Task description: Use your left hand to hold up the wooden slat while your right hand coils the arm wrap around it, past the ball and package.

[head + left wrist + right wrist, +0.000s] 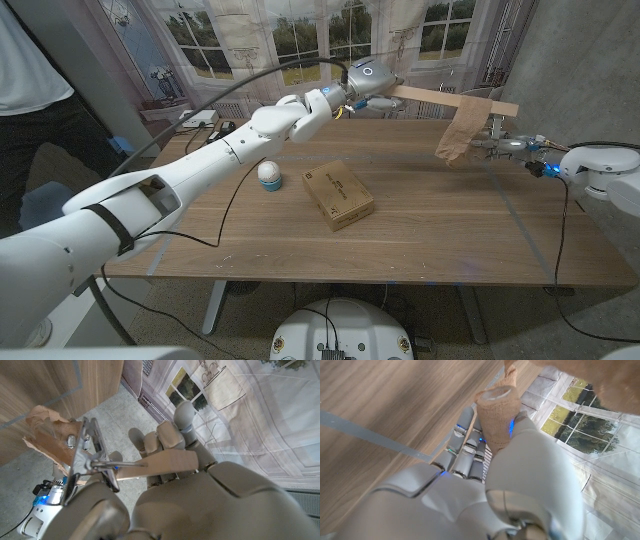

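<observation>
The left robot hand [368, 78] reaches up over the far edge of the surface [420, 230]. It grips one end of the wooden slat [455, 97] and holds it up in the air. The slat points toward the far right corner of the surface and does not touch it. In the left wrist view, the slat [160, 464] lies across the fingers [172, 435] of the left robot hand [170, 467], which curl around it.

The right robot hand [505, 143] is near the far right corner of the surface, just below the slat. It holds the roll of the tan arm wrap [458, 132]. A loose part of the wrap hangs down from the slat to this hand. In the right wrist view, the rolled wrap [496, 417] stands up between the thumb and the fingers [465, 442] of the right robot hand [485, 460], which pinch it. In the left wrist view, the wrap [52, 435] looks crumpled past the end of the slat.

The small white and blue ball [270, 176] sits on the surface near the middle, a bit toward the left side. The brown package [338, 194] lies just beside it, toward the right. The ball and the package are apart. Both are well apart from the two hands.

A black cable [215, 225] runs across the left side of the surface. A person in a white top [30, 55] stands off the left side.
</observation>
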`<control>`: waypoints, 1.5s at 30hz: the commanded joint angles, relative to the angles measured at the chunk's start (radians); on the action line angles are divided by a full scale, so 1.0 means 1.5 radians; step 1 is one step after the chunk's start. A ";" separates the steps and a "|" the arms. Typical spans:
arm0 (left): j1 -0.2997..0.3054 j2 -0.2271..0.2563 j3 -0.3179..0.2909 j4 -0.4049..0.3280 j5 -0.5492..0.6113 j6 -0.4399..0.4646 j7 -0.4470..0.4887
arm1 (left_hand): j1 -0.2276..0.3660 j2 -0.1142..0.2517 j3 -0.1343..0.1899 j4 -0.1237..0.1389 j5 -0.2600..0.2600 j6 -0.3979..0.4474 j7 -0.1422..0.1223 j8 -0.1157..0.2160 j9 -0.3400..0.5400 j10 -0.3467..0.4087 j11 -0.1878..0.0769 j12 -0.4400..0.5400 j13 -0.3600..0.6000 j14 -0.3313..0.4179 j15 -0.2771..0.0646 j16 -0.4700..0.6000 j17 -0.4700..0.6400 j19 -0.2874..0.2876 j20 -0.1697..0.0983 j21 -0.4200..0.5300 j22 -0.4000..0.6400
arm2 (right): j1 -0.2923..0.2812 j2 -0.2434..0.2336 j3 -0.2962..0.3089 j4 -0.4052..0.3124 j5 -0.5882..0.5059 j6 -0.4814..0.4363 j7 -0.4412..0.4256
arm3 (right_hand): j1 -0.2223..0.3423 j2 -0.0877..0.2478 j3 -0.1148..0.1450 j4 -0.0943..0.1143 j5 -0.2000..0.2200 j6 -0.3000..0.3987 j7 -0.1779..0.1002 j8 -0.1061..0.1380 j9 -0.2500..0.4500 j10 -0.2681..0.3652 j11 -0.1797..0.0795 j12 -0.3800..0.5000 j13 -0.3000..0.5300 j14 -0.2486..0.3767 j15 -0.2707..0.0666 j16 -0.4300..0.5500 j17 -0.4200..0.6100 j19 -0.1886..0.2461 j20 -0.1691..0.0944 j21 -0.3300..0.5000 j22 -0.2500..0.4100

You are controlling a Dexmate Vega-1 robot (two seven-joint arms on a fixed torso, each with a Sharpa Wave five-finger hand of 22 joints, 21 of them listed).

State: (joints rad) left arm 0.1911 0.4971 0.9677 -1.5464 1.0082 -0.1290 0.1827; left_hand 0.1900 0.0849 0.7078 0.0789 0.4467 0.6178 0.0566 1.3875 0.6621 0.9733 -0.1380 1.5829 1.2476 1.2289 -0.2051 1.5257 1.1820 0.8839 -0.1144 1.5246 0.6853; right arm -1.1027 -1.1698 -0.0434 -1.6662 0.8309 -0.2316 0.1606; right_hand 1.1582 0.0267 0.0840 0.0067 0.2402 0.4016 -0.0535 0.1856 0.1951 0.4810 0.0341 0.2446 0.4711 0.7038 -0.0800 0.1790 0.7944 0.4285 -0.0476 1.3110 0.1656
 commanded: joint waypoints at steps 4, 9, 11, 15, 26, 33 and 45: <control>0.023 -0.006 -0.035 -0.070 -0.090 0.022 -0.204 | -0.013 0.023 0.057 0.061 -0.002 0.004 0.003 0.005 0.002 0.009 -0.011 0.003 0.002 0.006 0.000 0.005 0.030 0.006 -0.036 0.001 0.001 | -0.013 -0.030 0.020 -0.026 0.008 -0.042 0.021 | -0.032 -0.029 -0.023 0.012 0.013 -0.023 0.001 0.001 0.001 -0.044 0.000 -0.029 -0.011 -0.068 0.003 -0.001 -0.021 -0.010 0.017 -0.019 0.004; 0.022 -0.012 -0.045 -0.083 -0.130 0.034 -0.271 | -0.013 0.024 0.058 0.061 -0.003 0.005 0.006 0.006 0.003 0.011 -0.010 0.003 0.002 0.006 0.000 0.005 0.030 0.006 -0.036 0.002 0.002 | -0.013 -0.030 0.023 -0.030 0.005 -0.045 0.019 | -0.046 -0.044 -0.039 0.017 0.022 -0.035 0.000 0.001 0.001 -0.065 -0.003 -0.036 -0.017 -0.100 0.012 0.000 -0.032 -0.024 0.027 -0.030 0.005; 0.024 -0.012 -0.047 -0.088 -0.131 0.041 -0.277 | -0.012 0.024 0.058 0.061 -0.003 0.004 0.006 0.006 0.004 0.011 -0.009 0.003 0.002 0.007 0.000 0.005 0.030 0.007 -0.036 0.003 0.004 | -0.012 -0.028 0.024 -0.029 0.004 -0.043 0.020 | -0.054 -0.053 -0.049 0.020 0.027 -0.046 0.001 -0.001 0.001 -0.076 0.000 -0.039 -0.020 -0.111 0.015 0.001 -0.037 -0.029 0.031 -0.035 0.005; 0.026 -0.013 -0.052 -0.103 -0.142 0.058 -0.306 | -0.011 0.026 0.058 0.061 -0.004 0.005 0.007 0.005 0.001 0.014 -0.010 0.004 0.002 0.008 0.000 0.005 0.029 0.009 -0.037 0.003 0.003 | -0.019 -0.022 0.031 -0.029 0.001 -0.030 0.017 | -0.077 -0.078 -0.075 0.028 0.041 -0.057 0.004 0.000 0.001 -0.100 0.004 -0.042 -0.027 -0.151 0.034 0.000 -0.050 -0.043 0.055 -0.048 0.005; 0.033 -0.024 -0.069 -0.140 -0.235 0.134 -0.429 | -0.008 0.028 0.060 0.060 -0.008 0.005 0.009 0.009 0.006 0.013 -0.009 0.003 0.002 0.010 0.000 0.005 0.029 0.012 -0.037 0.006 0.006 | -0.036 -0.020 0.051 -0.038 -0.007 -0.019 0.015 | -0.143 -0.093 -0.141 0.060 0.098 -0.132 0.013 -0.003 0.001 -0.197 0.051 -0.044 -0.055 -0.283 0.100 0.001 -0.093 -0.147 0.162 -0.120 0.006; 0.033 -0.027 -0.073 -0.151 -0.306 0.183 -0.486 | -0.005 0.029 0.060 0.059 -0.011 0.004 0.012 0.009 0.006 0.013 -0.008 0.003 0.002 0.012 -0.001 0.004 0.029 0.015 -0.039 0.003 -0.002 | -0.058 -0.009 0.072 -0.043 -0.017 -0.001 0.010 | -0.151 -0.085 -0.152 0.066 0.111 -0.158 0.008 -0.003 0.001 -0.219 0.050 -0.041 -0.064 -0.313 0.107 0.004 -0.104 -0.192 0.152 -0.149 0.005; -0.009 -0.028 -0.042 -0.168 -0.434 0.307 -0.622 | 0.000 0.032 0.061 0.057 -0.015 0.003 0.014 0.010 0.007 0.011 -0.004 0.003 0.002 0.014 -0.001 0.004 0.029 0.020 -0.041 0.002 -0.010 | -0.064 0.006 0.079 -0.036 -0.027 0.016 0.025 | -0.153 -0.077 -0.156 0.068 0.118 -0.164 0.005 -0.001 0.000 -0.220 0.047 -0.037 -0.068 -0.324 0.104 0.007 -0.110 -0.196 0.144 -0.158 0.006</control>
State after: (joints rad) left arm 0.2237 0.4559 0.8705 -1.7703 0.5027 0.1842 -0.5894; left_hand 0.1902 0.0851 0.7081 0.0786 0.4283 0.6123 0.0594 1.3954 0.6669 0.9764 -0.1371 1.5822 1.2474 1.2348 -0.2002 1.5258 1.1820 0.9056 -0.1252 1.5243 0.6627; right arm -1.1858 -1.1772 0.0607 -1.7240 0.8040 -0.2286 0.1847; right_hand 0.9271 -0.0966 -0.1449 0.1087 0.4106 0.1622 -0.0464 0.1810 0.1955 0.1479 0.1038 0.1809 0.3662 0.2205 0.0750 0.1824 0.6299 0.1368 0.1686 1.0760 0.1699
